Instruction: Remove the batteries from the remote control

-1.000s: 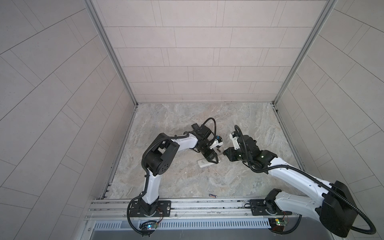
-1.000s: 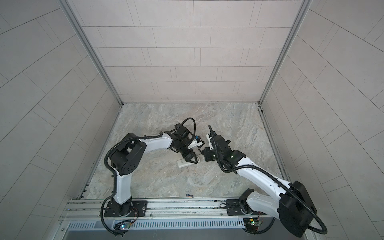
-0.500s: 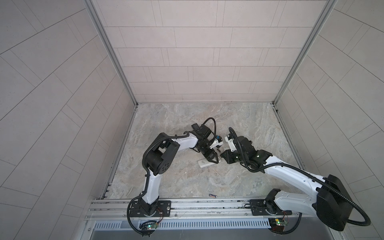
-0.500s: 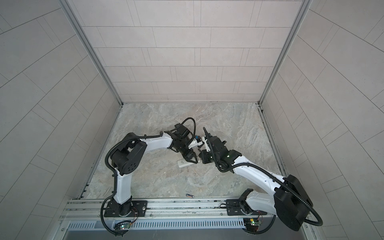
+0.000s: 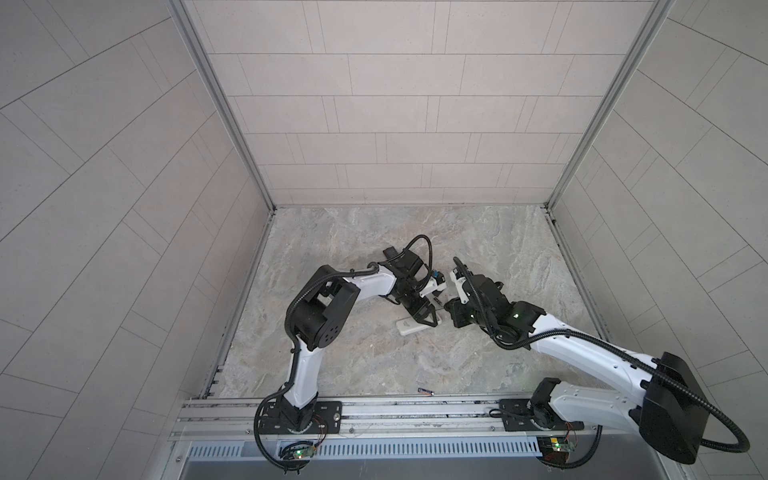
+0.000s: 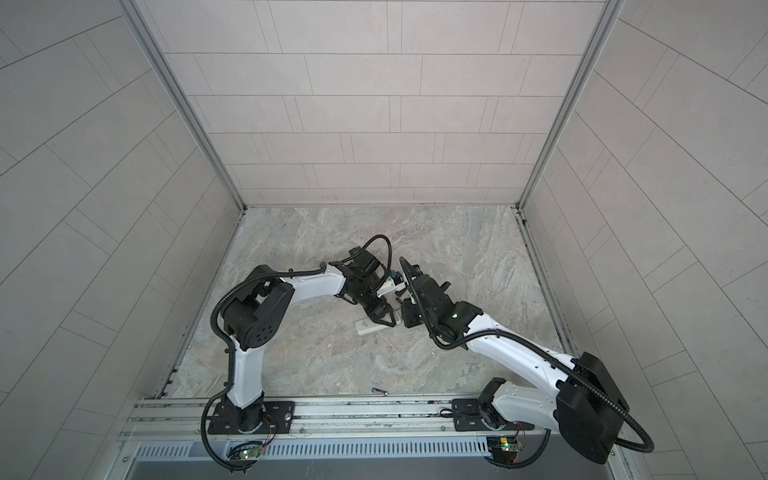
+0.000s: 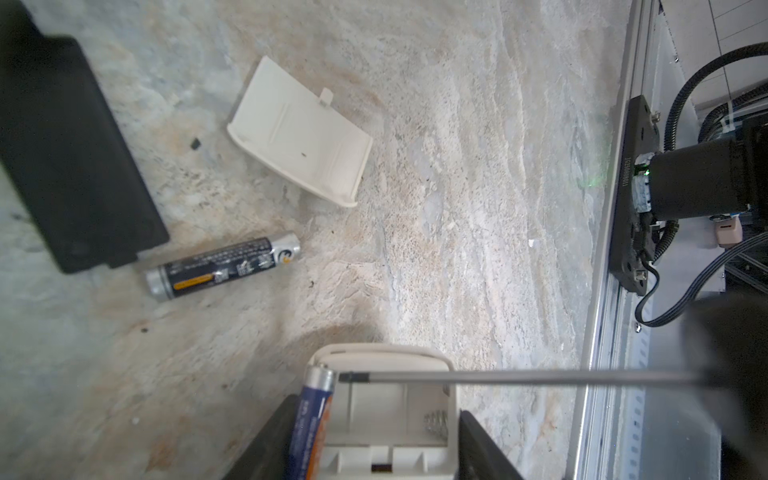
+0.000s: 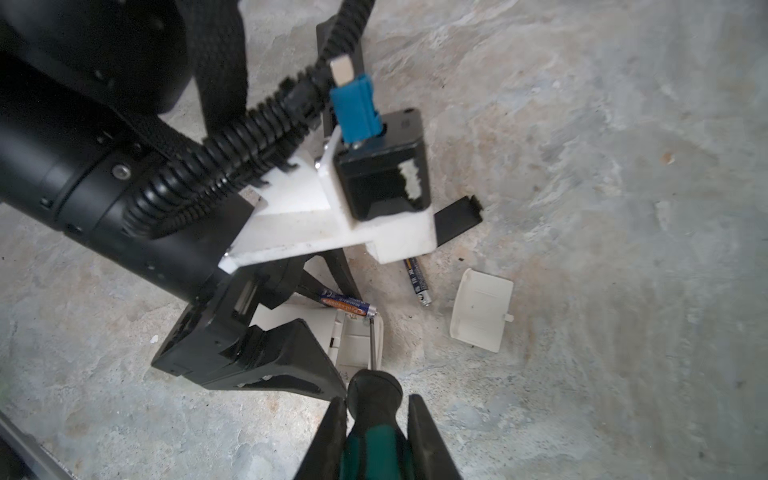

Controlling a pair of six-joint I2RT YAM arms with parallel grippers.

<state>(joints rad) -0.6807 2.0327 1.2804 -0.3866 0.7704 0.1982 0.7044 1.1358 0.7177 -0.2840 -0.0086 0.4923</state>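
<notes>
Right gripper (image 8: pixel 376 401) has edged closer, clamped on the green-handled screwdriver (image 8: pixel 372 449). Its tip meets the blue battery (image 7: pixel 313 411). Left gripper (image 7: pixel 376 407) grasps the remote control (image 7: pixel 386 359).

right tool (image 8: pixel 377 401) | moved in | now nearer the remote (image 8: pixel 355 338)

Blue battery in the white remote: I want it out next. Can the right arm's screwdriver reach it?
Likely yes: the right gripper holds the screwdriver, tip at the blue battery; the white remote is uncovered.
</notes>
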